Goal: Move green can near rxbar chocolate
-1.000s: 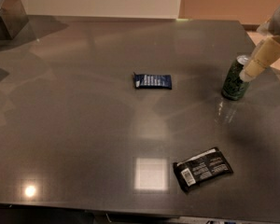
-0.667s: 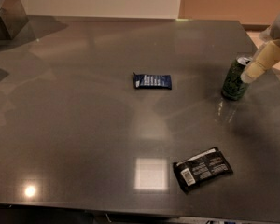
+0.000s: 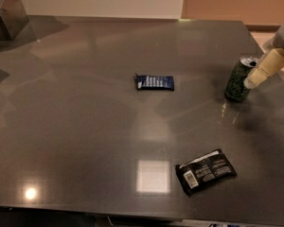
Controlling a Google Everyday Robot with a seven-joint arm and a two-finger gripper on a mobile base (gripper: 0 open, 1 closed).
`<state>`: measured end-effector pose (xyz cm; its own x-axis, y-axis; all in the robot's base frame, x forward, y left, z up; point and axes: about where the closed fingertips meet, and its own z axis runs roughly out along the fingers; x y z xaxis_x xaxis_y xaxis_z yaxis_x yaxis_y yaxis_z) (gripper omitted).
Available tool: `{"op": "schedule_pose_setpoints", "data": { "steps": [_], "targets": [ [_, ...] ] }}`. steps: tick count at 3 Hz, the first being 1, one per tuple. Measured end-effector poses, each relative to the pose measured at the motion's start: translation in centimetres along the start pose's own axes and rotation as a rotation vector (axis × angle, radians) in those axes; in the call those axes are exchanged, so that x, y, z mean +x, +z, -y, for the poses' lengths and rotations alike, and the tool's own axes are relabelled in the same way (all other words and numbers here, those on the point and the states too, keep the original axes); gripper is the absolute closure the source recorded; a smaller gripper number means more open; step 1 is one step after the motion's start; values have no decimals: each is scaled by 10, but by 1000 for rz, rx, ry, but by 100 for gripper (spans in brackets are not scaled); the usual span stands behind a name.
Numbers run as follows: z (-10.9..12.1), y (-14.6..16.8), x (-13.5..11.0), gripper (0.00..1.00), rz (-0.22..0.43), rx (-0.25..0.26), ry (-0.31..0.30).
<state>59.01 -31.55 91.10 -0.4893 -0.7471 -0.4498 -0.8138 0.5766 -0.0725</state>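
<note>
The green can stands upright near the right edge of the dark table, its silver top showing. My gripper comes in from the right edge of the camera view and sits against the can's right side at top height. The rxbar chocolate, a flat black wrapper with a white barcode panel, lies near the front of the table, well in front of the can and a little to its left.
A smaller dark-blue wrapper lies at the table's middle, left of the can. A dark box with a pale bowl on it stands at the far left corner. The table's right edge is close behind the can.
My gripper has shifted slightly right and down beside the can. The can and both wrappers have not moved.
</note>
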Motion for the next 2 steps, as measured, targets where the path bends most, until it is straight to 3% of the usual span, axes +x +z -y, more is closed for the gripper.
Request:
{"op": "schedule_pose_setpoints", "data": {
  "steps": [1,2],
  "targets": [
    [3,7,2,0,11,-16,2],
    [0,14,-1,16,18,-38,3]
  ]
}}
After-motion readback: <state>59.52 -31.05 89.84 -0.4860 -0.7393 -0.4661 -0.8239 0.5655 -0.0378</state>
